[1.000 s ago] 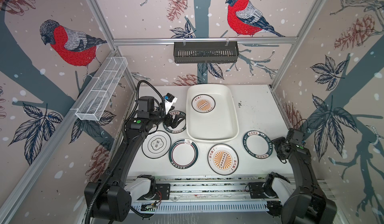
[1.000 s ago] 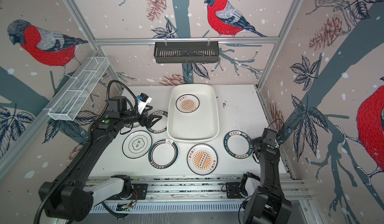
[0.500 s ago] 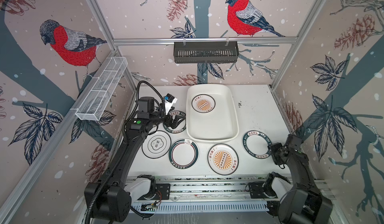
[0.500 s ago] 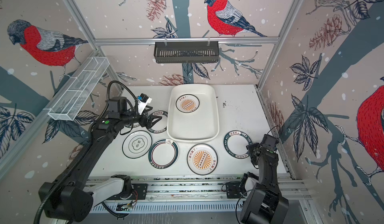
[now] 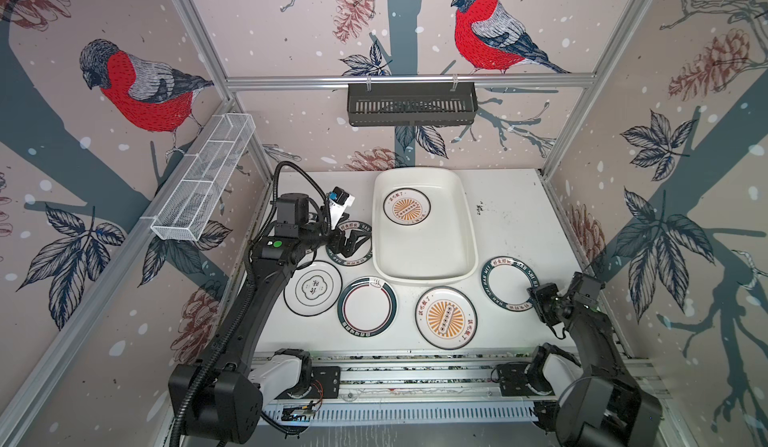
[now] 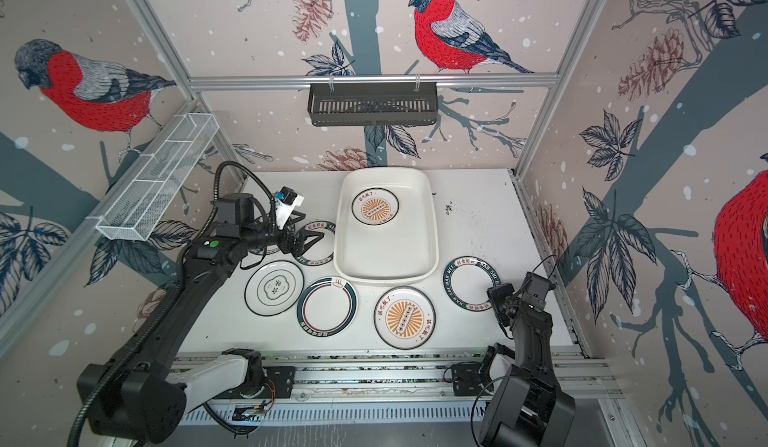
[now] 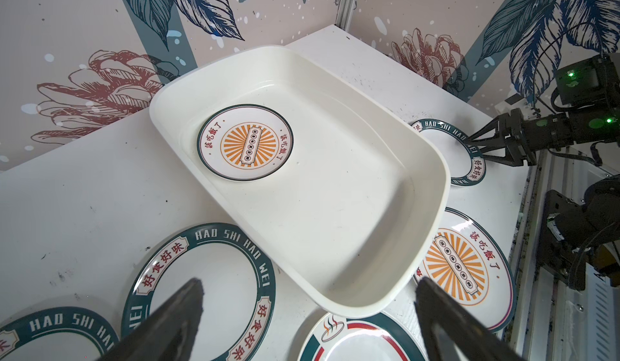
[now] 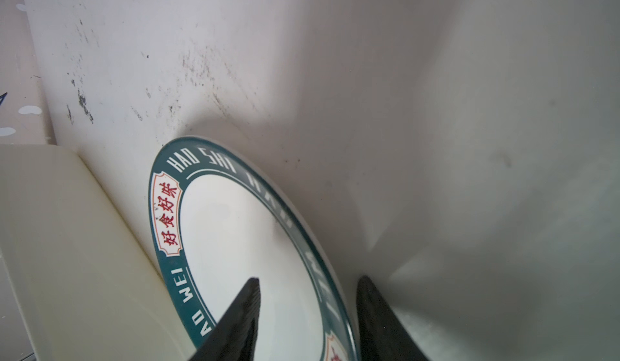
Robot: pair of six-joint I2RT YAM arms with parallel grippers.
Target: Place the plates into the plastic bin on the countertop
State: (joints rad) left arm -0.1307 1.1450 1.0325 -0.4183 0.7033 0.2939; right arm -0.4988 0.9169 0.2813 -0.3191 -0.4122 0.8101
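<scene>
While we are looking down on the white surface (image 5: pixel 511 216), the plastic bin (image 5: pixel 424 254) is lying at its middle, long sides running from 12 to 6 o'clock. The binned sunburst plate (image 5: pixel 406 210) is resting flat inside, toward the bin's 12 o'clock end. Six more plates are lying outside it. At the bin's 4 o'clock we are seeing the right-hand lettered plate (image 5: pixel 505 283); at 6 o'clock, the loose sunburst plate (image 5: pixel 445 317); at 7 o'clock, the green-ringed plate (image 5: pixel 366 306); at 8 o'clock, the flower plate (image 5: pixel 312 288). The left-hand lettered plate (image 5: pixel 353 261) is lying just beside the bin's 9 o'clock wall. A half-hidden lettered plate (image 7: pixel 57 322) is showing at its 9 o'clock, mostly under the left arm in both top views.

The left claw (image 5: pixel 359 244) is hanging over the left-hand lettered plate with its jaws standing wide — nothing is sitting between them. In the left wrist view its fingers (image 7: pixel 181 315) are framing the bin's near corner.

The right claw (image 5: pixel 533 290) is sitting low at the 4 o'clock edge of the right-hand lettered plate. In the right wrist view one of its fingers (image 8: pixel 241 315) is lying over the plate's white middle and the other outside the teal rim. The jaws are straddling that rim, roughly half apart — we are not seeing them pinching it.
</scene>
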